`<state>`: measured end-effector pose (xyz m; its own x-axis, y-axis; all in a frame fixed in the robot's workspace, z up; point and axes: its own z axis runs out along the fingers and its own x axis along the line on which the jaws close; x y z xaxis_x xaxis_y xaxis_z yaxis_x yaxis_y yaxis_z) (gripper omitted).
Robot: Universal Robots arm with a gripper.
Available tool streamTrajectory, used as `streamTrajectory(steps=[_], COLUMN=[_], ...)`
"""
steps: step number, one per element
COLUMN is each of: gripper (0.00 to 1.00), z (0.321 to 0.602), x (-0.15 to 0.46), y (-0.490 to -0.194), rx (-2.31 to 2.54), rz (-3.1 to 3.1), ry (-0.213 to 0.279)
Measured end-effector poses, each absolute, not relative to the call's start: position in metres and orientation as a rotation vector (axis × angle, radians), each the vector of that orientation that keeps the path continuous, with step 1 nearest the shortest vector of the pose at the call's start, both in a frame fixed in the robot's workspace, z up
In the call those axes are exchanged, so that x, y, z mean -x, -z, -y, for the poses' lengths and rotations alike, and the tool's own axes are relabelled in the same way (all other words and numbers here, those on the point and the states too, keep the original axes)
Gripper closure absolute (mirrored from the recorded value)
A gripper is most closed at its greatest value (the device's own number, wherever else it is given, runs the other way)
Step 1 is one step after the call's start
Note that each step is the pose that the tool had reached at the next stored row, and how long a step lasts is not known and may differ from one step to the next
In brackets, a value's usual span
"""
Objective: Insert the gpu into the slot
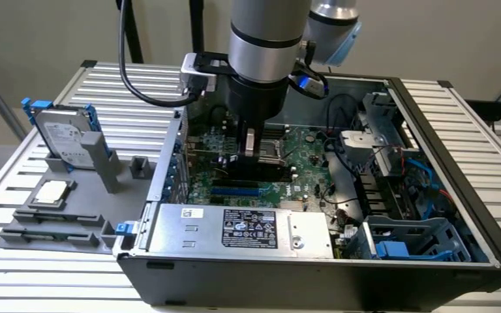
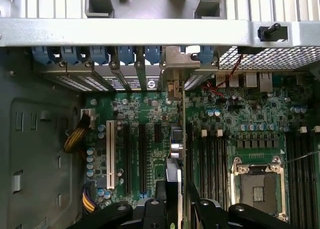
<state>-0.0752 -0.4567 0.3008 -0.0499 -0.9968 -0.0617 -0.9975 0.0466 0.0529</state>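
My gripper (image 1: 250, 158) reaches down into the open computer case (image 1: 459, 195) and is shut on the gpu (image 1: 247, 173), a black card standing upright over the green motherboard (image 1: 307, 171). The blue slot (image 1: 235, 192) lies just in front of the card's lower edge in the exterior view. In the wrist view the gpu (image 2: 180, 139) shows edge-on. It runs from my gripper (image 2: 179, 191) to its metal bracket (image 2: 177, 64) at the case's rear wall. A black finger (image 2: 162, 194) stands on each side of it. Whether its edge touches the slot I cannot tell.
A silver-labelled power supply box (image 1: 242, 228) fills the case's near side. Memory slots (image 2: 210, 154) and the CPU socket (image 2: 257, 189) lie beside the card. A drive cage (image 1: 407, 238) and cables (image 1: 355, 189) stand on the exterior view's right. A hard drive (image 1: 63, 137) stands outside on a grey fixture.
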Motion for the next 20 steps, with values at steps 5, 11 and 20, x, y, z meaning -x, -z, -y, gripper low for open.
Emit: streamTrajectory(steps=[5,11,20], gripper=[0.74,0.74,0.74], z=[0.457,0.456,0.456], x=[0.075,0.078,0.078], y=[-0.300,-0.295,-0.284], rx=[2.159,2.159,2.159], rz=[-2.267,-2.267,-2.267], ry=[-0.127,-0.127,-0.127])
